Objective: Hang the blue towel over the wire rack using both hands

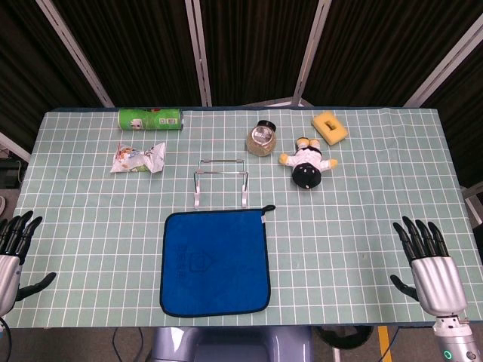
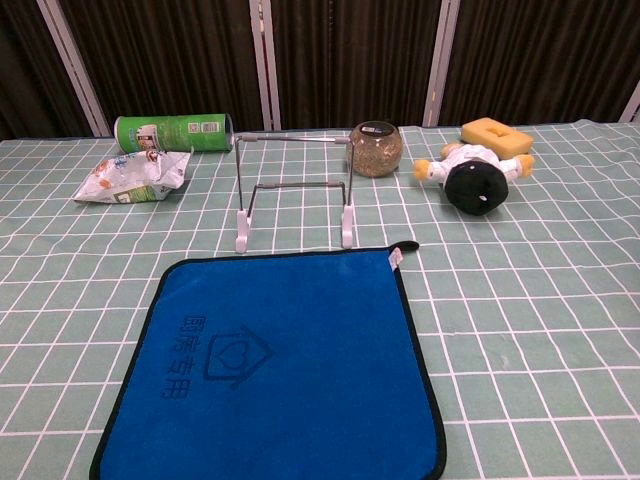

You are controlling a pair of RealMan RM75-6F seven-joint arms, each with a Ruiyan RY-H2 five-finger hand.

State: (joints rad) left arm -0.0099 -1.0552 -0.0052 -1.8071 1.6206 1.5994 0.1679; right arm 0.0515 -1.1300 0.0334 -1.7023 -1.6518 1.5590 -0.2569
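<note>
Both hands, the left hand (image 1: 13, 249) and right hand (image 1: 432, 265), rest released with fingers spread, well outside the flat blue towel (image 1: 216, 261) lying between them, so nothing has begun: next each must reach inward for a far corner beside the wire rack (image 1: 220, 178).

One towel (image 1: 216, 262), one rack (image 1: 219, 179), perhaps five others.

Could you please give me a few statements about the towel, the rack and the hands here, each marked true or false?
1. The blue towel lies flat on the table. True.
2. The towel is draped over the wire rack. False: the rack stands bare, just beyond the towel's far edge.
3. The left hand holds a towel corner. False: it holds nothing, off to the towel's side.
4. The right hand is empty, fingers apart. True.
5. The green can stands upright. False: it lies on its side.
</note>
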